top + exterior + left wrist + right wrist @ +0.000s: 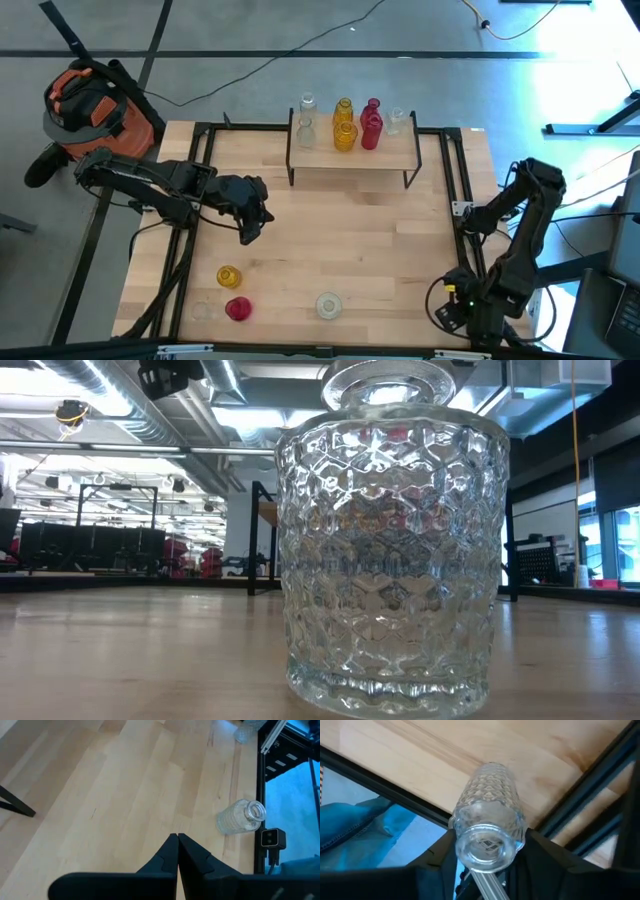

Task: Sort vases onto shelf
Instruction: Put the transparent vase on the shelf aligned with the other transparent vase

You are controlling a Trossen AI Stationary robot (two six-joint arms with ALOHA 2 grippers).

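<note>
Shelf (385, 155) seven vases, table (380, 260) four

fills the low view: clear diamond-patterned glass vase (390, 540), neck cut off by the top edge, hiding most of the light-wood shelf on black legs (262, 512) behind. in the right wrist view, dark gripper fingers (540, 855) mostly hidden behind a clear ribbed glass vase (487, 820); grip cannot be judged.

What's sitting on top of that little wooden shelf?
The shelf holds about seven vases: clear, yellow and red, clustered along its back edge. The board hides whatever is under it.
</note>
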